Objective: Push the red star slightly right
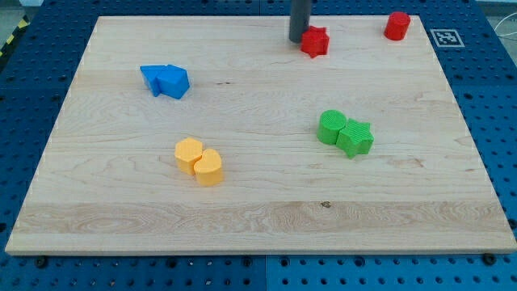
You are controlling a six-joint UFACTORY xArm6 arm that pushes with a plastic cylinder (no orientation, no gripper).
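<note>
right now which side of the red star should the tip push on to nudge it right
No pincer here, so push rather than grip: contact the red star on the face toward the view's left. My tip already sits right beside that side. Aim at mid-height of that edge; an off-centre push on its points would likely spin it.

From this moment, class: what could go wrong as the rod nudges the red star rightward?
1. My tip sits at the red star block's upper-left, so the push may skew it toward the view's bottom.
2. Overshoot could send it toward the red cylinder block near the wooden board's top edge.
</note>
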